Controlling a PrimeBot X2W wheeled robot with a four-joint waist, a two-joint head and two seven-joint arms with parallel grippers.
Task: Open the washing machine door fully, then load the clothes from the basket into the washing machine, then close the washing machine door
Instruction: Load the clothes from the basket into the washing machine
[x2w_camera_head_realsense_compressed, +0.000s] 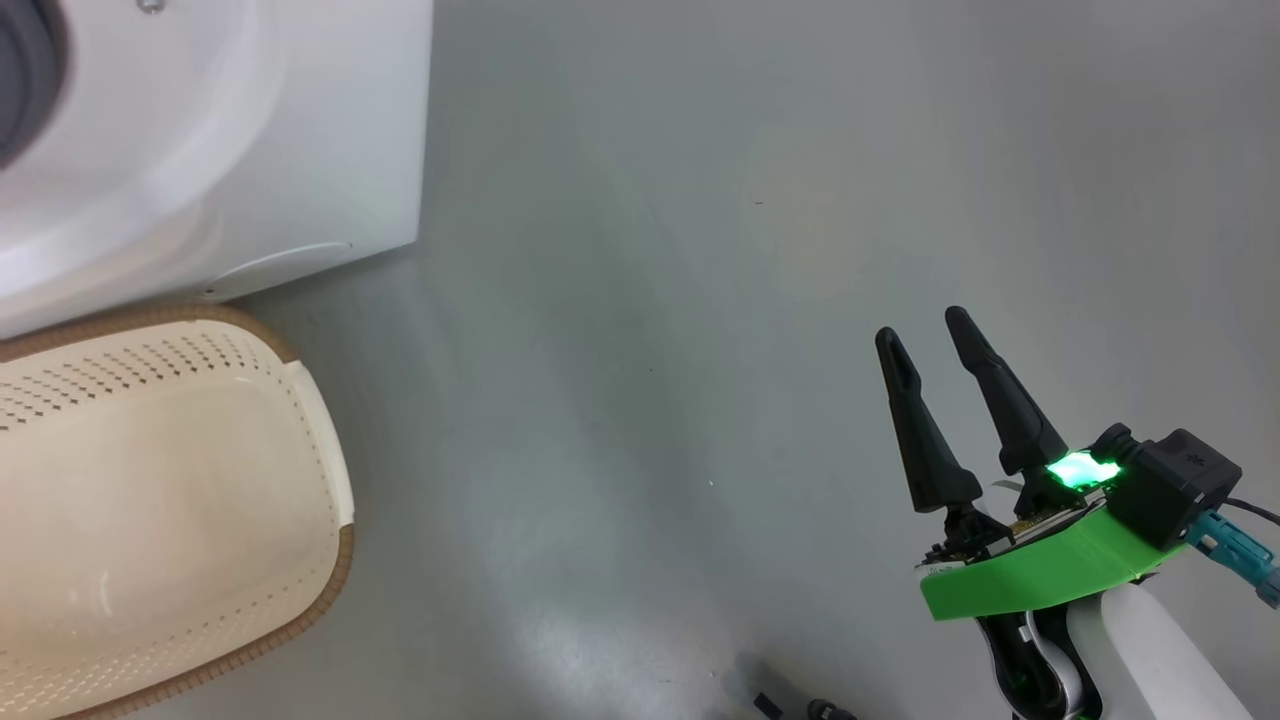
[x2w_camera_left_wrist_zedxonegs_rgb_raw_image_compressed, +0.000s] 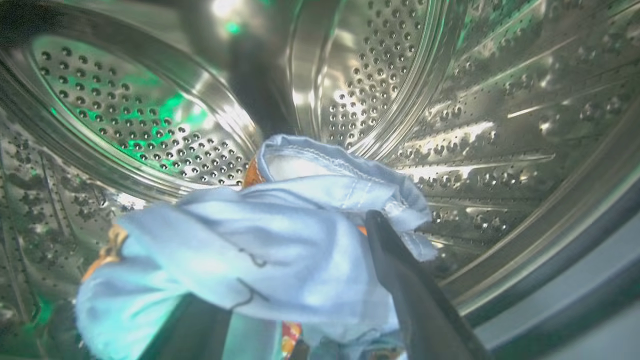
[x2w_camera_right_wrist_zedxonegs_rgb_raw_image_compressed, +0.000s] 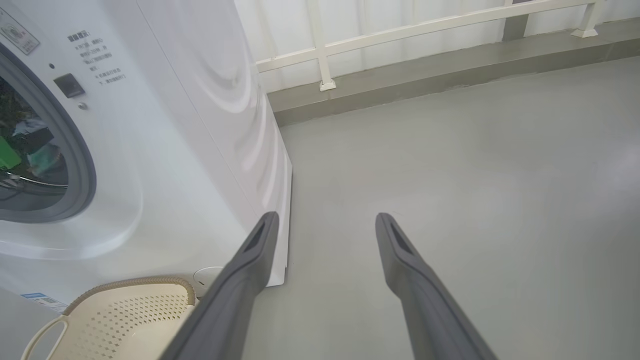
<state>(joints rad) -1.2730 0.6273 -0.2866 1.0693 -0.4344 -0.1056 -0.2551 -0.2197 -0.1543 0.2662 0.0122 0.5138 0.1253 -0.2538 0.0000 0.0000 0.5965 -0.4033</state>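
Left jaws spread wide in the drum, clothes draped over them (right jaws idle, also parted); withdraw straight toward 6 o'clock so they slide off.

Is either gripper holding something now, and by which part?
Nothing is gripped. The left gripper stands open in the drum, the clothes only draped over its fingers. The right gripper is open and empty.
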